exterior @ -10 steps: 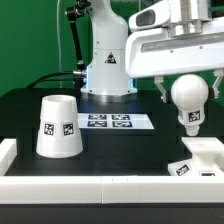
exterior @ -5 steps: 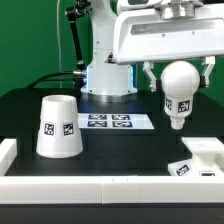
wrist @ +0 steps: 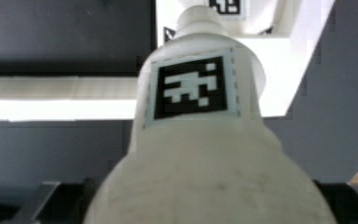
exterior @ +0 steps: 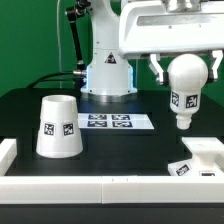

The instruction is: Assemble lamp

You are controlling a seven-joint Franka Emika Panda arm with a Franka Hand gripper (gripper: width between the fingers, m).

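Observation:
My gripper is shut on the white ball bulb and holds it in the air, neck down, above the right side of the table. The bulb carries a square tag and fills the wrist view, with its neck pointing away from the camera. The white lamp base lies at the front right, below the bulb and apart from it; a pale part of it shows beyond the bulb's tip in the wrist view. The tapered shade stands mouth down on the left.
The marker board lies flat in the middle of the black table. A white rail runs along the front edge with a raised block at its left end. The robot's base stands behind.
The gripper with the bulb rose a little and shifted slightly, staying above the right side of the table.

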